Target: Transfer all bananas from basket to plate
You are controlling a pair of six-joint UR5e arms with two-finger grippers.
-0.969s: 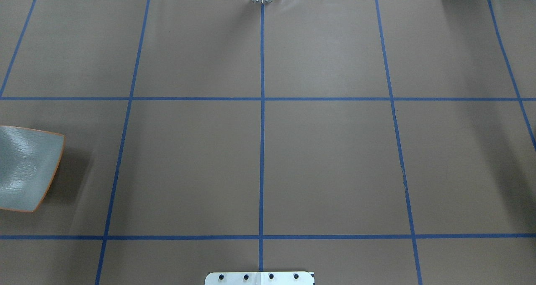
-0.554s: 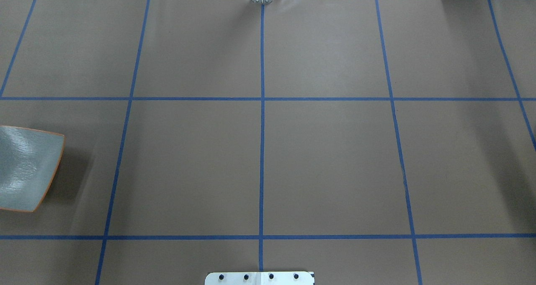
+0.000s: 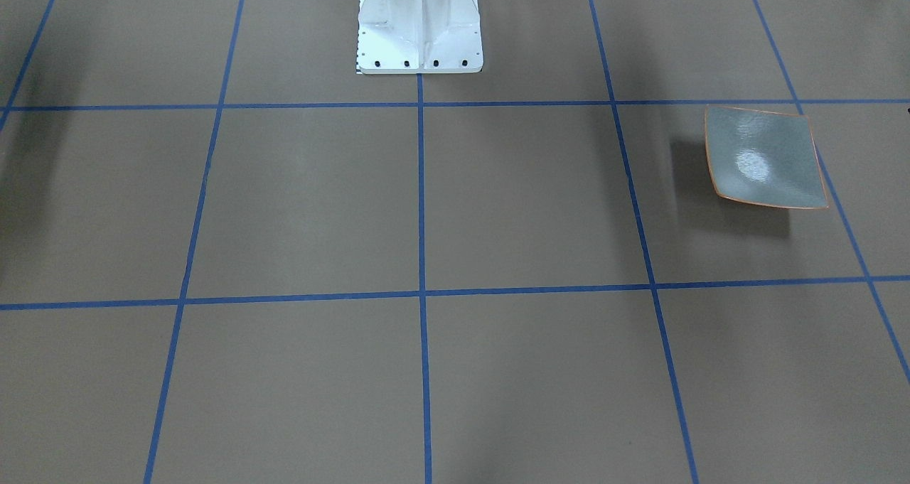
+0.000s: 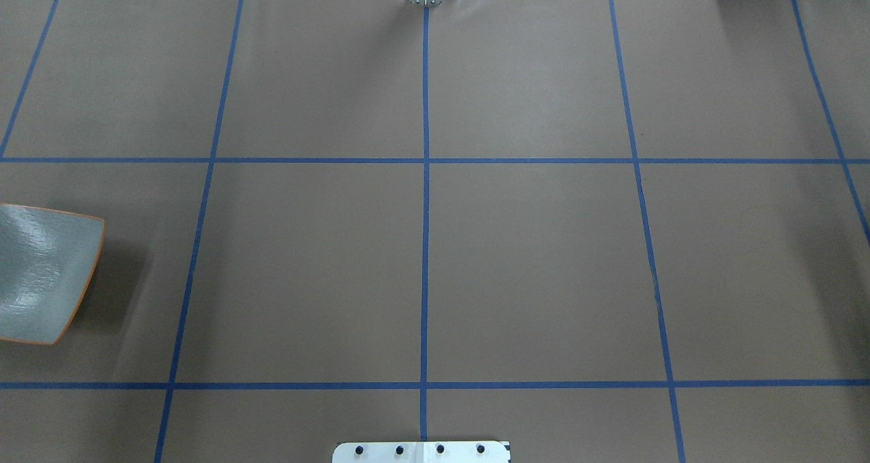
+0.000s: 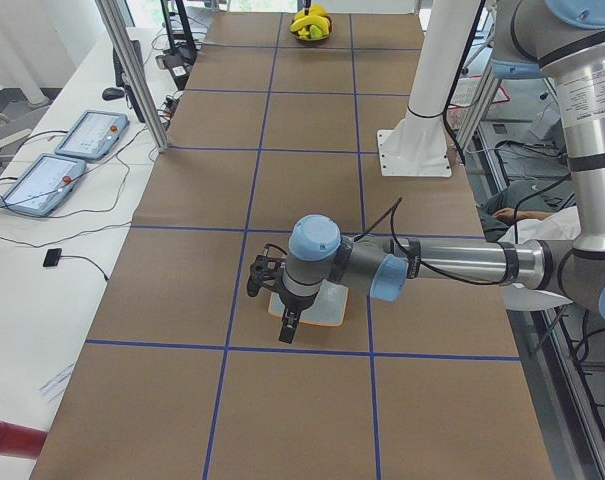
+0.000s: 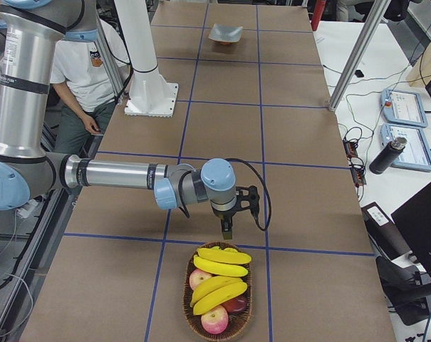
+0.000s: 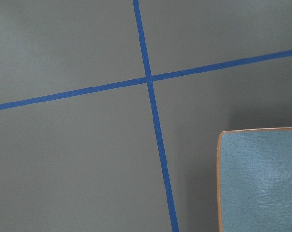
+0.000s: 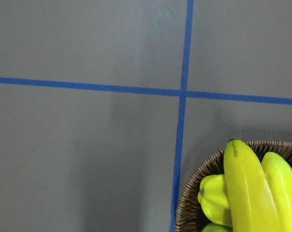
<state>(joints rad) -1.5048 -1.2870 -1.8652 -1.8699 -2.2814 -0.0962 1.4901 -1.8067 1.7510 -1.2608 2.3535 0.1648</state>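
Several yellow bananas (image 6: 219, 274) lie on top of a wicker basket (image 6: 189, 299) at the table's right end; they also show in the right wrist view (image 8: 247, 188) and far off in the exterior left view (image 5: 310, 22). The square grey-green plate (image 3: 764, 157) with an orange rim sits empty at the table's left end (image 4: 41, 272) (image 7: 261, 179). My left gripper (image 5: 288, 330) hangs over the plate's near edge. My right gripper (image 6: 227, 231) hangs just beyond the basket's far rim. I cannot tell whether either is open or shut.
Red apples (image 6: 215, 320) and a yellow-green fruit (image 8: 213, 193) share the basket. The white robot pedestal (image 3: 419, 29) stands at the table's robot side. A person (image 6: 80, 78) sits behind the base. Tablets (image 5: 42, 180) and a bottle (image 6: 386, 155) lie on side desks.
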